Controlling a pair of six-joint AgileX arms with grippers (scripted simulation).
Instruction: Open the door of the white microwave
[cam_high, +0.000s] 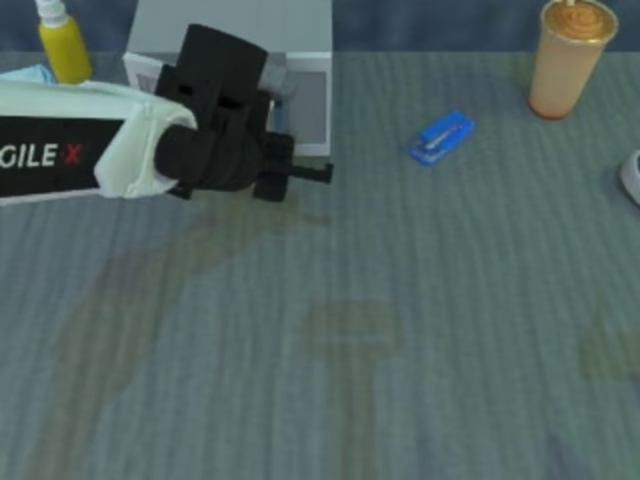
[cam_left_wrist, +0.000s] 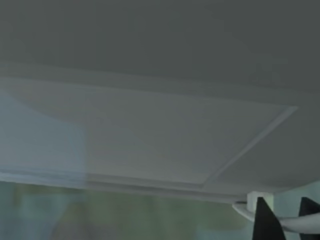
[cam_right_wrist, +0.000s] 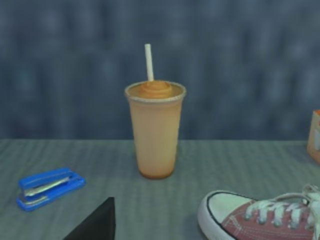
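The white microwave (cam_high: 240, 25) stands at the table's back left. My left arm reaches across its front, mostly covering it. The door (cam_left_wrist: 150, 135) with its large greyish window fills the left wrist view, and a strip of it (cam_high: 308, 100) shows in the top view. My left gripper (cam_left_wrist: 285, 220) is shut on the pale bar handle (cam_left_wrist: 292, 225) at the door's edge, one dark fingertip on each side. From above, that gripper (cam_high: 312, 173) sits just in front of the microwave. My right gripper is outside the top view; one dark fingertip (cam_right_wrist: 100, 222) shows, holding nothing.
A yellow bottle (cam_high: 63, 40) and a white-blue packet (cam_high: 30, 72) sit left of the microwave. A blue stapler (cam_high: 441, 138) lies mid-table, an orange drink cup with a straw (cam_high: 568, 55) stands at the back right, and a red sneaker (cam_right_wrist: 260, 215) lies at the right edge.
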